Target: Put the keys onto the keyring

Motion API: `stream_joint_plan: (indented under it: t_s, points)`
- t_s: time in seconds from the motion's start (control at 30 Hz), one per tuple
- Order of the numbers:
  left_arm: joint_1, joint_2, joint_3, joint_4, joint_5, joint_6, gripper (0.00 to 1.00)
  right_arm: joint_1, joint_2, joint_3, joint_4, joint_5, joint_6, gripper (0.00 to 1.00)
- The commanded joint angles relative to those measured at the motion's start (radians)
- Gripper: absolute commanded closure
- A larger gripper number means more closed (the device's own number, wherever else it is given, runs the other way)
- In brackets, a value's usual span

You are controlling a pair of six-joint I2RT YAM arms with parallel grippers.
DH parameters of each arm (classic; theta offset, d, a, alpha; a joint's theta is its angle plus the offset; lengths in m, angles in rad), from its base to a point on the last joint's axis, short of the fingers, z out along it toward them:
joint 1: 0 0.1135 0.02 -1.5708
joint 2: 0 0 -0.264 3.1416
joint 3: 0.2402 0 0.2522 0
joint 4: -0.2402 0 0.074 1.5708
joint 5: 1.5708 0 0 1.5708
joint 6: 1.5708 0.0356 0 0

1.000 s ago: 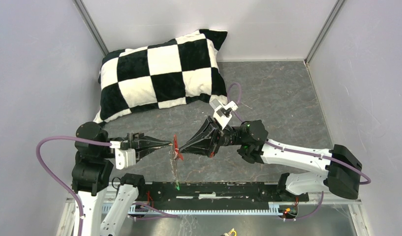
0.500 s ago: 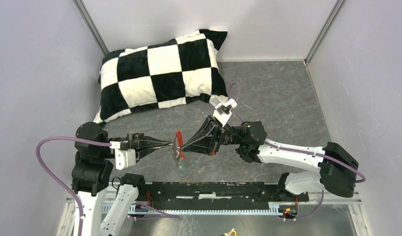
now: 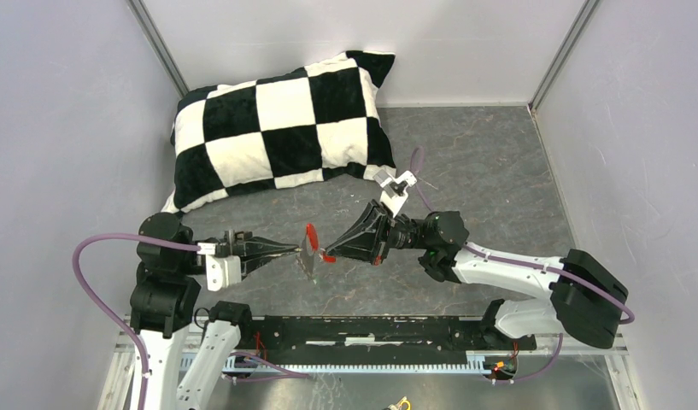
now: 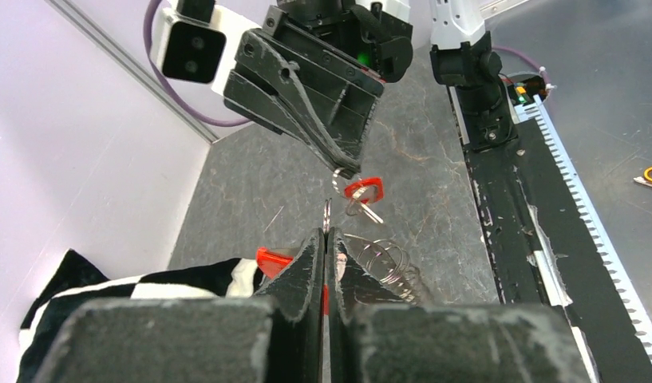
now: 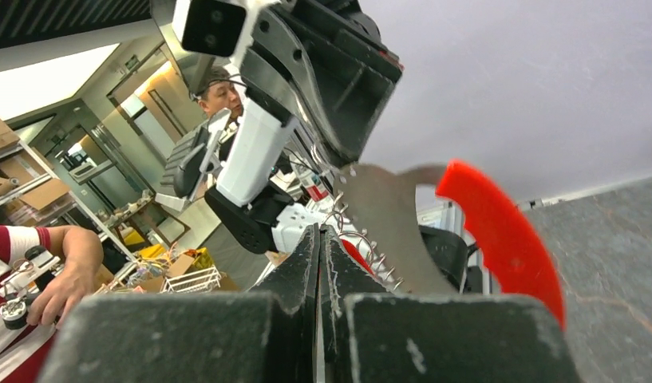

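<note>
The keyring (image 3: 310,236) is held clear of the surface (image 3: 490,154), midway between the two arms. The left gripper (image 3: 296,250) is closed tight on the edge of the keyring's flat metal plate. The curved red fob (image 5: 506,231) is set with its long axis crosswise to the line between the grippers. The right gripper (image 3: 330,254) is pressed together on the wire loop of the red-headed key (image 4: 364,190), whose blade is pointed down toward the surface.
</note>
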Motion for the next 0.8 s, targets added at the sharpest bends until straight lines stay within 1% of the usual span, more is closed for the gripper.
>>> stream_joint_plan:
  t_s: [0.0,0.07,0.13,0.2,0.23,0.27,0.4,0.47,0.63,0.77]
  points:
    - [0.006,-0.012,-0.005,0.031,-0.024,-0.016,0.98,-0.021,-0.050,-0.042,-0.047,-0.033,-0.050,1.00]
    - [0.006,-0.014,-0.011,0.030,-0.037,-0.019,0.98,-0.061,-0.098,-0.088,-0.198,-0.010,-0.144,1.00]
    - [0.006,-0.016,-0.017,0.031,-0.033,-0.026,0.98,-0.094,-0.124,-0.101,-0.421,0.015,-0.290,1.00]
    - [0.005,-0.020,-0.023,0.031,-0.031,-0.028,0.98,-0.101,-0.129,-0.076,-0.682,0.089,-0.484,1.00]
    - [0.006,-0.021,-0.025,0.030,-0.031,-0.028,0.98,-0.106,-0.124,-0.071,-0.782,0.130,-0.550,1.00]
    - [0.005,-0.022,-0.025,0.030,-0.032,-0.028,0.98,-0.116,-0.112,-0.074,-0.841,0.161,-0.591,1.00]
    - [0.006,-0.023,-0.023,0.031,-0.039,-0.032,0.98,-0.137,-0.064,-0.070,-0.982,0.253,-0.719,1.00]
    - [0.006,-0.024,-0.026,0.030,-0.040,-0.033,0.98,-0.138,-0.040,-0.078,-1.001,0.272,-0.747,1.00]
    - [0.006,-0.031,-0.035,0.031,-0.037,-0.033,0.98,-0.142,0.091,-0.058,-1.029,0.184,-0.775,1.00]
    - [0.006,-0.034,-0.034,0.031,-0.037,-0.041,0.98,-0.142,0.140,-0.059,-1.088,0.212,-0.800,1.00]
